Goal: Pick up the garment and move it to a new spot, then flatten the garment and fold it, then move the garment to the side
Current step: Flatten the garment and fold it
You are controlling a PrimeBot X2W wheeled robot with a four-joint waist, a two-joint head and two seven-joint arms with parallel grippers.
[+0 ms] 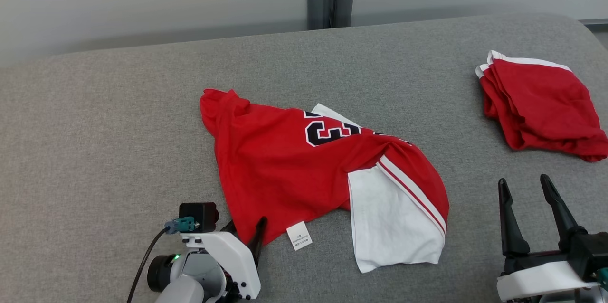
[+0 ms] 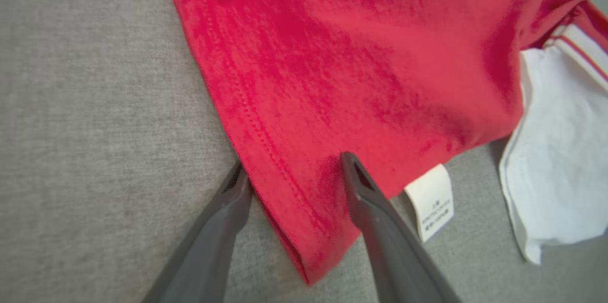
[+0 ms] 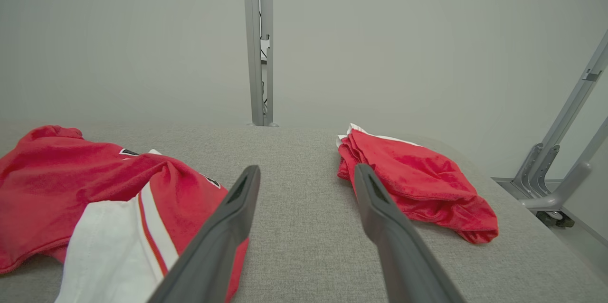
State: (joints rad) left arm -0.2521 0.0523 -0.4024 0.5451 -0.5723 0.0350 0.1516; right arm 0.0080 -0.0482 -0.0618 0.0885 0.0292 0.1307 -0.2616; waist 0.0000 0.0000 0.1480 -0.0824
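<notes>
The left gripper (image 2: 293, 165) has its fingers spread wide across the jersey's near-left hem corner. One finger lies outside the stitched edge and the other rests on the red cloth, with nothing pinched yet. The right gripper (image 1: 524, 182) is just as wide open and empty, above bare surface (image 1: 118, 127) near the near-right corner.

The jersey (image 1: 280, 160) lies crumpled mid-surface toward the near edge, a white panel turned out on its right and a label (image 1: 299, 235) poking from the hem. A second red pile (image 1: 541, 103) sits by the far-right corner, well apart.

The jersey looks light, thin and limp, so it should sag and bunch when lifted. The doubled hem is probably the firmest hold. The fingers should close on both layers at that corner, and the right gripper is best placed to take the opposite hem.
</notes>
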